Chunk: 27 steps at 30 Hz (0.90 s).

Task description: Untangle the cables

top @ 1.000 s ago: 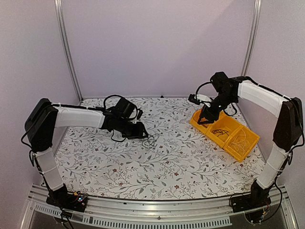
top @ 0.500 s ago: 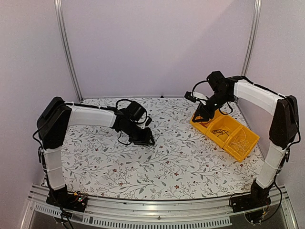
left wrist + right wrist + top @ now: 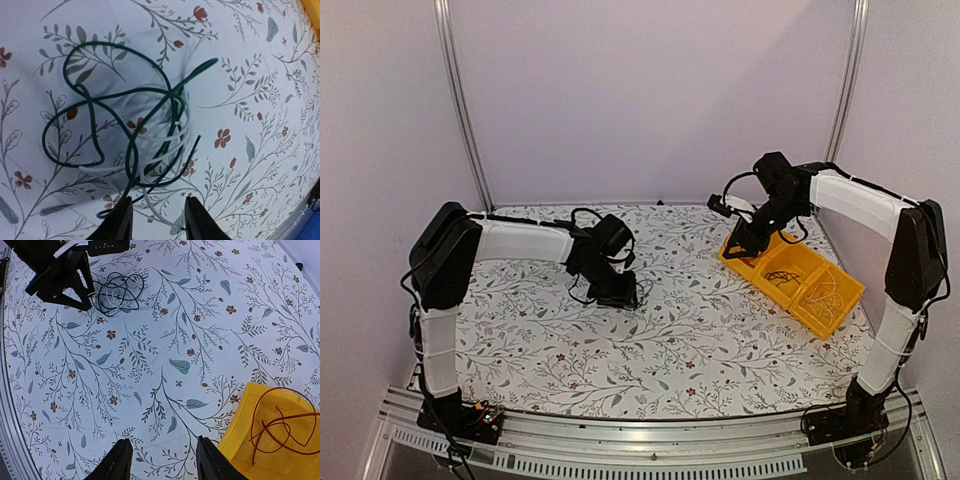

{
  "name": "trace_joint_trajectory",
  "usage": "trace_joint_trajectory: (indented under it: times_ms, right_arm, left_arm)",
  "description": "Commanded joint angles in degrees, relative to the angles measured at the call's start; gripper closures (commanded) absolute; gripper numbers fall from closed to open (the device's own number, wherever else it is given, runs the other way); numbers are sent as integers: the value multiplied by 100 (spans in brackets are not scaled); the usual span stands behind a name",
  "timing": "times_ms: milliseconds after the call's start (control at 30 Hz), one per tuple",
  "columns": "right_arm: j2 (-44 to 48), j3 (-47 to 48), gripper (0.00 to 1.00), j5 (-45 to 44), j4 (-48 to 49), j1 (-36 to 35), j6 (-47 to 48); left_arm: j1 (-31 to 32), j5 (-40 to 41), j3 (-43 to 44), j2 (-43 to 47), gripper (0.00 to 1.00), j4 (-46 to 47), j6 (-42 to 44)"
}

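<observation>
The cables lie in a small tangle on the flowered table: dark green loops wound with whitish strands. My left gripper hovers just over the tangle's near edge, open, and a white end and a dark strand run loose between its fingertips. The right wrist view shows that clump beside the left gripper. From above, the left gripper hides most of the tangle. My right gripper is open and empty, above the table at the yellow bin's far end. The top view shows the right gripper there too.
The yellow bin has compartments. A red wire lies in the end one, with dark and whitish wires in the others. Thick black cables loop from both arms. Metal posts and pale walls close in the back and sides.
My left arm has swung right and come down over the tangle, which now hardly shows from above. The right gripper has shifted a little left over the bin's far end.
</observation>
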State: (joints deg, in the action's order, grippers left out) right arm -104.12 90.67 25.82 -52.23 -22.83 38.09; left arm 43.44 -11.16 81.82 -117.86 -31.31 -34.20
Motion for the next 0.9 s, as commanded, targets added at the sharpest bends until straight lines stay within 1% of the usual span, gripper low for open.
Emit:
trace_joint_trajectory:
  times_ms: [0, 267, 300, 367, 433, 500, 600, 700, 767, 867]
  right_arm:
    - [-89, -11, 52, 78, 101, -20, -97]
    - [-186, 40, 52, 93, 127, -80, -100]
    - [-194, 69, 53, 104, 121, -92, -100]
    - [-184, 162, 54, 151, 137, -127, -88]
    - [-81, 255, 54, 198, 298, -169, -97]
    - [47, 258, 54, 346, 613, -215, -153]
    - [403, -135, 50, 884, 1431, -374, -209]
    - [576, -349, 41, 1141, 1758, -869, 111]
    - [366, -237, 38, 1125, 1690, -1276, 412]
    - [-65, 152, 36, 1162, 1642, -1741, 452]
  left_arm:
    - [20, 127, 145, -135, 68, -156, -30]
    - [35, -19, 220, -85, 98, 85, 96]
    - [34, -5, 231, -36, 100, 48, 125]
    - [34, -30, 219, 169, 100, -36, 207]
    - [37, -260, 15, 551, 100, 92, 405]
    - [29, -493, -379, 1070, 100, 414, 554]
    - [-17, -893, -1072, 1924, 100, 1051, 744]
    - [-128, -939, -1508, 2556, 100, 1413, 705]
    - [-193, -1030, -1643, 2832, 100, 1574, 601]
    - [-221, -1042, -1727, 3128, 100, 1739, 519]
